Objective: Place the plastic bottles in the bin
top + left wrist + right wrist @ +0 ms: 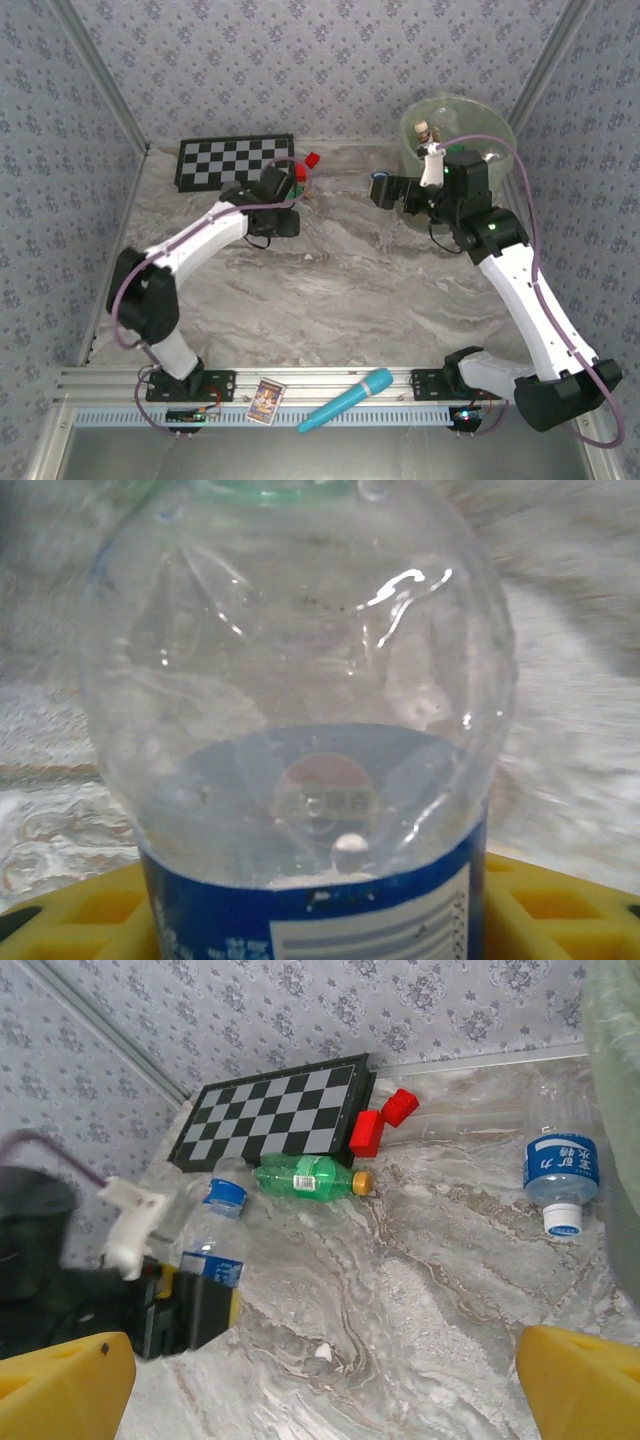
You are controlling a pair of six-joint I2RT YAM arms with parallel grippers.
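Left gripper is on the job. Its yellow fingers sit on either side of a clear plastic bottle with a blue label, up against the label band on both flanks. That reads as a clamp on the bottle, though this close the contact itself is hard to make out. From the right wrist view the same bottle stands upright in the black gripper body. It is at the left of the marbled grey table, near the front corner of the black-and-white checkerboard.

Right gripper hangs over bare tabletop, yellow fingers spread wide apart. Ahead of it a second clear bottle with a blue label and white cap lies on its side, cap toward the camera. It is just beside the large round translucent yellow-green bin. In the top view the bin stands at the far right corner of the table, with a bottle with a brownish cap inside it.

A green plastic bottle with an orange cap lies on its side along the checkerboard's near edge, next to two small red blocks. At the near rail lie a long turquoise microphone-shaped object and a small card.
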